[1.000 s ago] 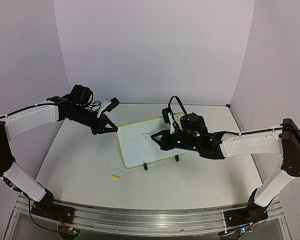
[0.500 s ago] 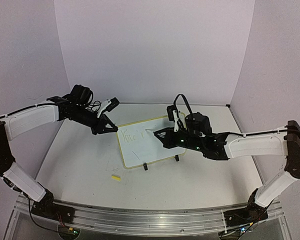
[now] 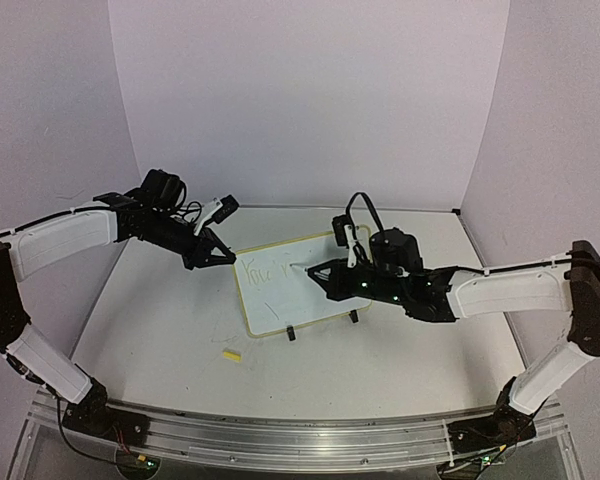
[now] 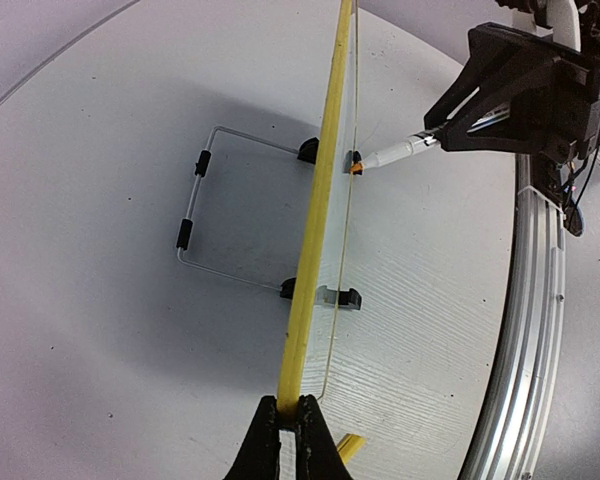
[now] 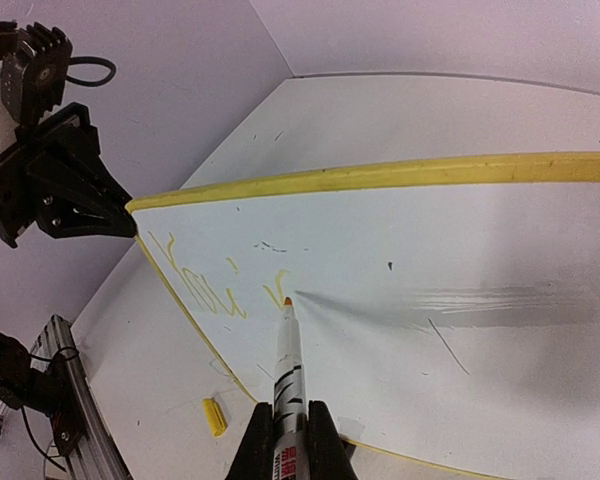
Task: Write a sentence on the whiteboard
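Two grips are in effect. The right gripper [image 5: 290, 412] has its jaws clamped narrow on a marker [image 5: 288, 365], with the barrel pointing away from the wrist and the orange tip touching the whiteboard [image 5: 460, 230] beside the last stroke written. The left gripper [image 4: 291, 405] has its jaws pinched tight on the board's thin yellow rim at the left end, apparently steadying it. The board stands tilted on two black clip feet between the arms, towards the far side of the table [image 3: 160, 320], with its long axis running left to right. The sentence [image 5: 210, 285] amounts to a few faint yellowish letters in the upper left corner, which cannot be read with confidence. Bare board lies to the right of the tip, along the long axis. In my judgement the coming strokes must therefore travel rightward, away from the left jaws. The right arm is the one placed to write. A small yellow cap [image 3: 232, 354] lies on the table nearer than the board, apart from it.
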Robot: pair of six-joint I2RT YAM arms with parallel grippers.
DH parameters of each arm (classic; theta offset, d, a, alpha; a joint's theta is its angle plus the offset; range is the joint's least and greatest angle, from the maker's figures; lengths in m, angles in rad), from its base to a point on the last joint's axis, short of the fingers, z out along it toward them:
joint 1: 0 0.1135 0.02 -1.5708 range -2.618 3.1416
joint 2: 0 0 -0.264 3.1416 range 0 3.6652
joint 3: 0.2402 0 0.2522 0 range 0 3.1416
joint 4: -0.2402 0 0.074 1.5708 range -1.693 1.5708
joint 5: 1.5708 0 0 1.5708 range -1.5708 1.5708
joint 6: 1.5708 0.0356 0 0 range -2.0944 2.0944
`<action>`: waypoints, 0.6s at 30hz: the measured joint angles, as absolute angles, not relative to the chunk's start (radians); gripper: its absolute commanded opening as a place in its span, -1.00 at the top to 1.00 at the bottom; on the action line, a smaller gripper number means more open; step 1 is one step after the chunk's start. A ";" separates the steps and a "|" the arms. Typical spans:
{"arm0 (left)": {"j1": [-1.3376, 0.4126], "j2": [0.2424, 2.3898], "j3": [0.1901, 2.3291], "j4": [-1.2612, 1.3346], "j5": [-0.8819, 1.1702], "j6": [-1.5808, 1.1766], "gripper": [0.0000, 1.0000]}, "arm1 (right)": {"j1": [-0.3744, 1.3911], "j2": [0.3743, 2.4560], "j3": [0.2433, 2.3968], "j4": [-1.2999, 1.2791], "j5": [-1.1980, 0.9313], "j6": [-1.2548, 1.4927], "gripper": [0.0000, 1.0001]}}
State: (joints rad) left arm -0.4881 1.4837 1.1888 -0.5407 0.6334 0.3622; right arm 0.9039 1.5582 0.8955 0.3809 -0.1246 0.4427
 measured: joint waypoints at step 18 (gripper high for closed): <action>-0.488 1.484 1.189 -0.541 0.633 0.358 1.00 | 0.902 1.576 0.896 0.377 -0.080 0.458 1.00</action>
State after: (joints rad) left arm -0.4879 1.4837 1.1886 -0.5407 0.6328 0.3580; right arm 0.9024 1.5760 0.8960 0.3770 -0.0800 0.4583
